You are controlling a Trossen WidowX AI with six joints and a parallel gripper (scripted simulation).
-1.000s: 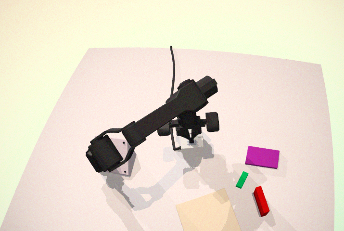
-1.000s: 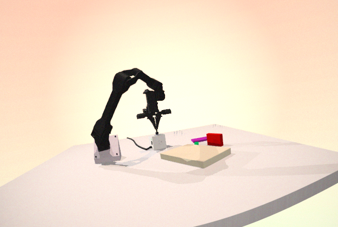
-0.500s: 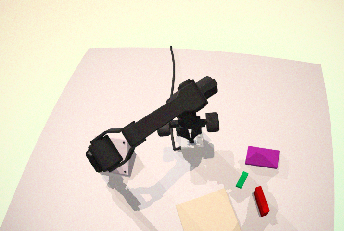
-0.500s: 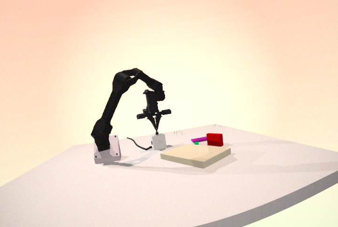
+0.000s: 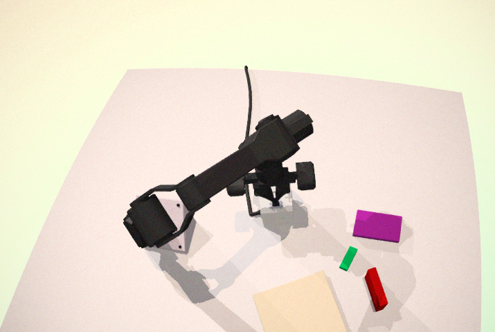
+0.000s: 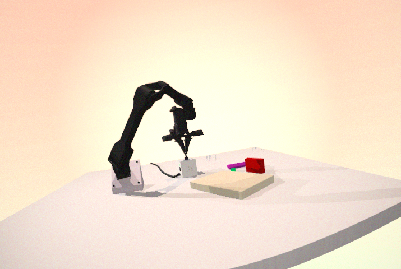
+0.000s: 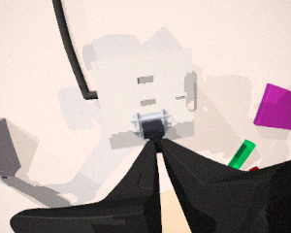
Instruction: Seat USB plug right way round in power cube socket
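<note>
The white power cube stands upright on the table with a black cable at its side. Its top face shows two slots in the wrist view, behind the socket area. The dark USB plug stands upright at the near part of the cube's top, over a pale metallic frame. My gripper points down above the cube and is shut on the plug. How deep the plug sits and which way round it is cannot be told.
A black cable runs from the cube to the back. A tan board lies in front. A magenta block, a green block and a red block lie to the right.
</note>
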